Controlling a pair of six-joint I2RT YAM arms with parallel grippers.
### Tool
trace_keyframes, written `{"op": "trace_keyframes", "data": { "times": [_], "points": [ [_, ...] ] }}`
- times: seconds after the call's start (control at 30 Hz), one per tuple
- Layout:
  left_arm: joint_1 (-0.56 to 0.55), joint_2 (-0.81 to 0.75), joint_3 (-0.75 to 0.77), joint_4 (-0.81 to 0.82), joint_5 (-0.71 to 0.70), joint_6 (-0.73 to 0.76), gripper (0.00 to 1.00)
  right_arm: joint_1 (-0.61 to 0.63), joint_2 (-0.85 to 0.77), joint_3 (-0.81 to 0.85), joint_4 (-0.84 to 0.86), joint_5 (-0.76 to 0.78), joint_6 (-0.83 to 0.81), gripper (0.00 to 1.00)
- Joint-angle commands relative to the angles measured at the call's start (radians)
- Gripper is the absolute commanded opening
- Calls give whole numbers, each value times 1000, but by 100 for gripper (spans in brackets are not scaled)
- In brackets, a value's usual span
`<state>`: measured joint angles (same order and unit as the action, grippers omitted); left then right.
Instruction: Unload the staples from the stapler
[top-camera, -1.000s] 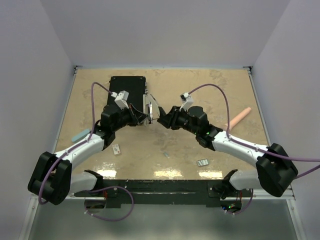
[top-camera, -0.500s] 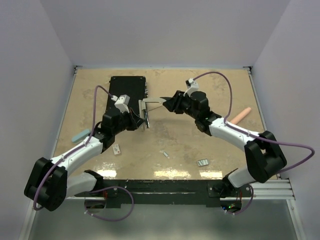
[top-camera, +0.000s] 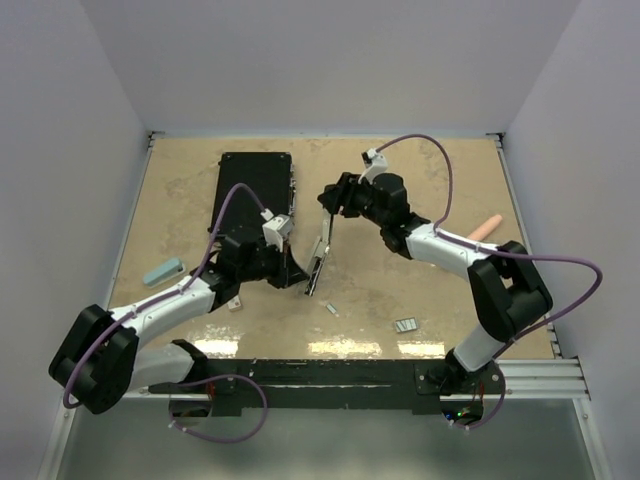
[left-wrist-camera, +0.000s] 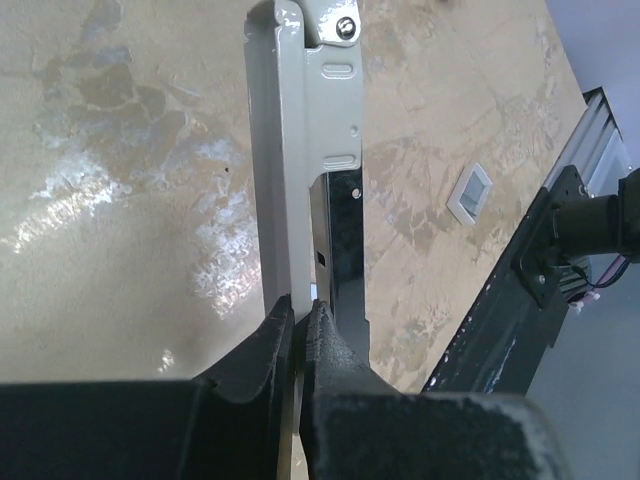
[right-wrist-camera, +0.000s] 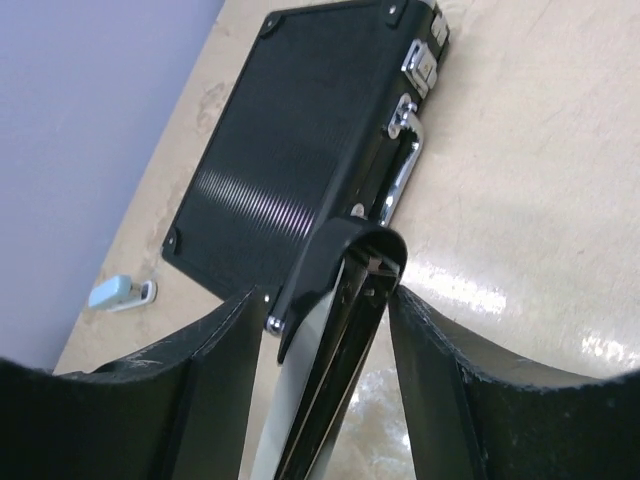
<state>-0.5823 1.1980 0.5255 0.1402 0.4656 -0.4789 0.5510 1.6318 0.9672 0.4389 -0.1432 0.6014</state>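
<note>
The stapler (top-camera: 319, 250) is a slim grey bar, slanting from a dark-tipped far end down toward the near side. My left gripper (top-camera: 298, 272) is shut on its lower end. In the left wrist view the fingers (left-wrist-camera: 270, 345) pinch the grey bar's thin edge (left-wrist-camera: 300, 150). My right gripper (top-camera: 329, 206) is at the stapler's far end. Its jaws stand open around the dark tip (right-wrist-camera: 345, 265), with a gap on the left side. Two short staples strips (top-camera: 332, 309) (top-camera: 405, 325) lie on the table near the front.
A big black case (top-camera: 255, 185) lies at the back left, to the left of the stapler's tip (right-wrist-camera: 290, 170). A light-blue object (top-camera: 163, 270) sits at the left, a pinkish cylinder (top-camera: 483, 230) at the right. A small white block (top-camera: 233, 299) lies beside my left arm.
The right jaws have widened round the stapler's tip. The stapler went from folded at an angle to one long slanted line. My left gripper moved right and nearer with its end.
</note>
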Motion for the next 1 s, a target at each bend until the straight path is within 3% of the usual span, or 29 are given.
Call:
{"op": "trace_keyframes", "data": {
  "times": [0.0, 0.27, 0.4, 0.5, 0.97],
  "points": [
    [-14, -23, 50, 116, 127, 95, 0, -10, 16, 70, 73, -65, -44, 57],
    [-13, 43, 60, 189, 90, 31, 0, -10, 25, 71, 26, -133, -29, 60],
    [-11, 61, 60, 237, 58, -29, 0, -11, -4, 65, -19, -151, -20, 75],
    [-11, 64, 56, 300, 48, -92, 0, -11, -38, 33, -9, -193, -3, 80],
    [22, 52, -25, 597, 87, -375, 0, -10, -227, -82, -91, -171, 17, 79]
  ]
}}
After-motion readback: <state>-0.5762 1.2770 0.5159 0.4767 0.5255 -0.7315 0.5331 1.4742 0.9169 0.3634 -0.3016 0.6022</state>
